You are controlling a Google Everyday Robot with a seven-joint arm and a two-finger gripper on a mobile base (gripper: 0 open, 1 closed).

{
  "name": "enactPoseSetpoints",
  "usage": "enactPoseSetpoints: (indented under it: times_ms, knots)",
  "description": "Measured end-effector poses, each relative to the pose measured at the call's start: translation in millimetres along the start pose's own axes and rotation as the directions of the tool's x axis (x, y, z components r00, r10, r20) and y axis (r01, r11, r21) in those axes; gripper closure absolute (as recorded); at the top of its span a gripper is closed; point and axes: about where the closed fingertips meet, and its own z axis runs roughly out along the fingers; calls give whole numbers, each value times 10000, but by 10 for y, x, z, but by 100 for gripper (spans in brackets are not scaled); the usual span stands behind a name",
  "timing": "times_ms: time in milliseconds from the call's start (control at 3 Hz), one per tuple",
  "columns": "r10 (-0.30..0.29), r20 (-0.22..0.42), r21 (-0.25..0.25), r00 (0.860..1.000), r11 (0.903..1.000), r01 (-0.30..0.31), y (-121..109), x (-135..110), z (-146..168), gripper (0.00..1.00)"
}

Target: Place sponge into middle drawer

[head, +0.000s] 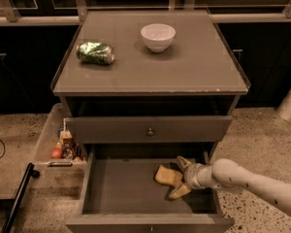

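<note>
reaching into middle drawer (117,189), gripper (177,177) fingers (183,162) spread wide, sponge (166,174) between them, touching lower finger

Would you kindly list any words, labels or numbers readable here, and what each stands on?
No text can be read.
Green can: print too blurred.
Side-bin items: labels too small.
Gripper, in the middle drawer by the sponge: no marking seen.

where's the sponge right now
In the camera view, the sponge is inside the open middle drawer, right of its centre, at the tip of the end effector reaching in from the picture's right.
</note>
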Motion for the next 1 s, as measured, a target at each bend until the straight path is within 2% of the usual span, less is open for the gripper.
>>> enactPoseSetpoints:
  times_ms: [333,667,1000]
  knots:
    - [-315,61,15,9995,9995,315,102,-158,-287,0]
    - [-770,52,161,9970,9969,769,196,-291,-727,0]
    - [-1267,-273,481,9916,9906,1279,194,-346,-1229,0]
